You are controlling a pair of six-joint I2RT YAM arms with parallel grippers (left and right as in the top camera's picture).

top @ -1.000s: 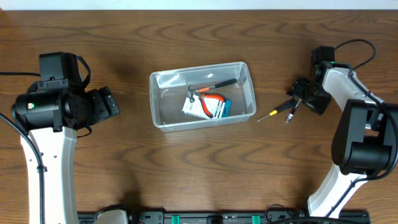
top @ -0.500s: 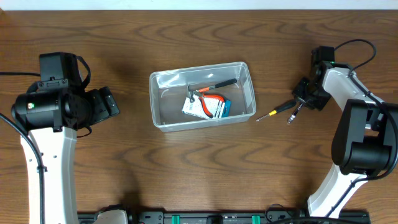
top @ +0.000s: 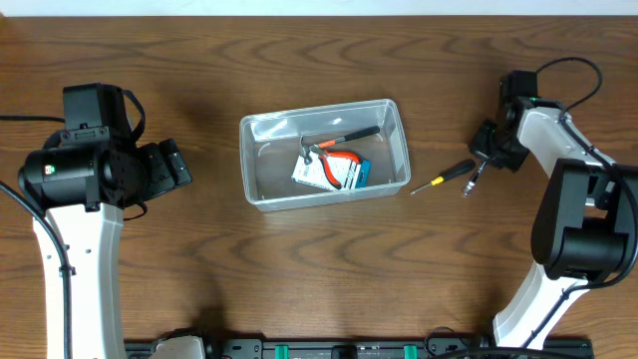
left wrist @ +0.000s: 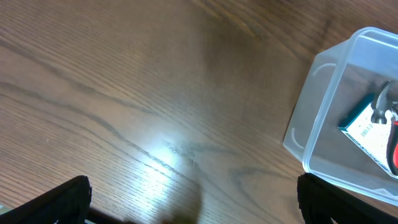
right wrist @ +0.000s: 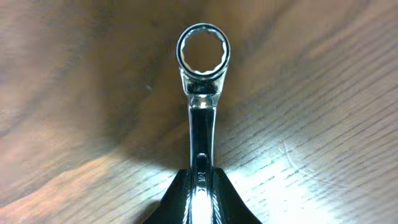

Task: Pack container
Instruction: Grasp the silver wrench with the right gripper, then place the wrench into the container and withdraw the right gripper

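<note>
Clear plastic rectangular container: likely light, stiff, slippery; hold by the rim. The right hand pinches a shiny steel ring wrench; the left hand is wide open, empty.

One container, one hammer, one pliers pack, one screwdriver, one wrench

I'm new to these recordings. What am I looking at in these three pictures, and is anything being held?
Two robot arms sit at a wooden table. One picture looks down from above; the other two come from a camera on each wrist. In the middle stands a clear container with a hammer, pliers and a card inside. A screwdriver lies on the table beside it, toward the right arm. The right gripper grips a wrench. The left gripper is open and holds nothing.
</note>
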